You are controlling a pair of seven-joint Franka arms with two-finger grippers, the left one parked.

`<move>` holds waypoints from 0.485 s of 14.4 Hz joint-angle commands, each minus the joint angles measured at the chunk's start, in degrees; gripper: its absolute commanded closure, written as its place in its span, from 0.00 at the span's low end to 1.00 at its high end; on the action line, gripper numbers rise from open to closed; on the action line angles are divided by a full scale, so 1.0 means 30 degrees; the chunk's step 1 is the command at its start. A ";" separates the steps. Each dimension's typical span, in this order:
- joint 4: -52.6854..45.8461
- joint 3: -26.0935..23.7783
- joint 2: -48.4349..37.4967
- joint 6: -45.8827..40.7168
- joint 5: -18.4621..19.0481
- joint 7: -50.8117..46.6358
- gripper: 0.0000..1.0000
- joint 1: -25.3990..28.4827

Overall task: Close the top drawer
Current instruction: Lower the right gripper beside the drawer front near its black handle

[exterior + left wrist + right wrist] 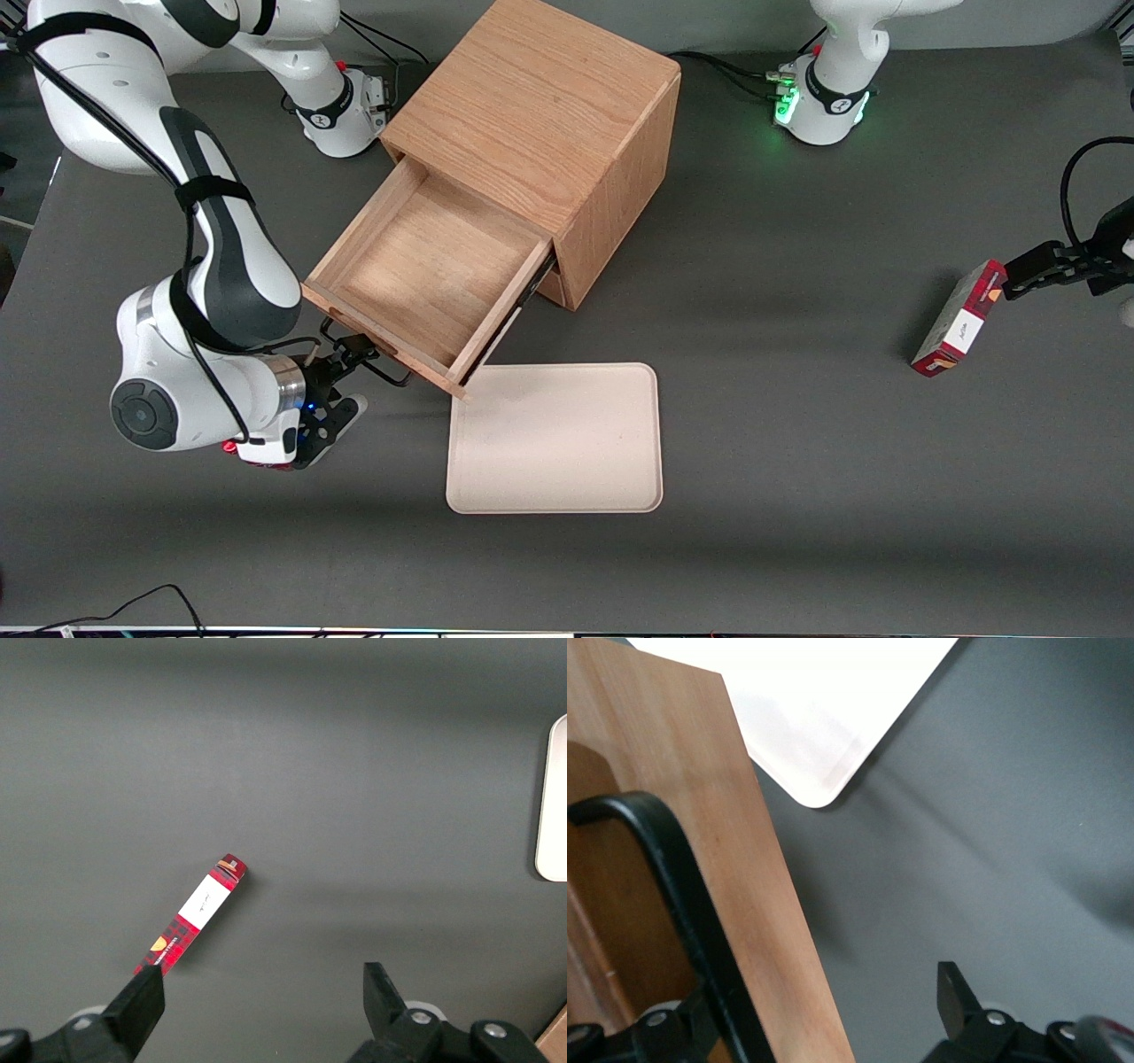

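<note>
Gripper (pixel 350 368) levelled at top drawer (pixel 425 275) front; fingers (pixel 952 992) apart around its handle (pixel 682 895).

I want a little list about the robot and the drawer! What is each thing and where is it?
top drawer: pulled far out of the wooden cabinet, nothing in it
drawer handle: thin black wire on the drawer's front
gripper: in front of the top drawer at the handle, open; in the right wrist view one finger shows apart from the handle
tray: cream, flat on the table, nearer the front camera than the cabinet
red box: toward the parked arm's end of the table
task state: drawer not yet closed
</note>
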State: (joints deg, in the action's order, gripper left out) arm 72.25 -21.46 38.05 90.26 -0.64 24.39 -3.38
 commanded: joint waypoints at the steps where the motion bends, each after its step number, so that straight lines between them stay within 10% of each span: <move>1: 0.1958 -0.0112 -0.1663 0.0382 -0.0929 -0.0542 0.00 -0.0425; 7: 0.3805 -0.0112 -0.2895 0.0441 -0.2396 -0.1154 0.00 -0.0573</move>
State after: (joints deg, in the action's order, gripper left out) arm 78.84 -21.46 32.84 90.28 -6.09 23.09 -4.38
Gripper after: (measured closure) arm 0.000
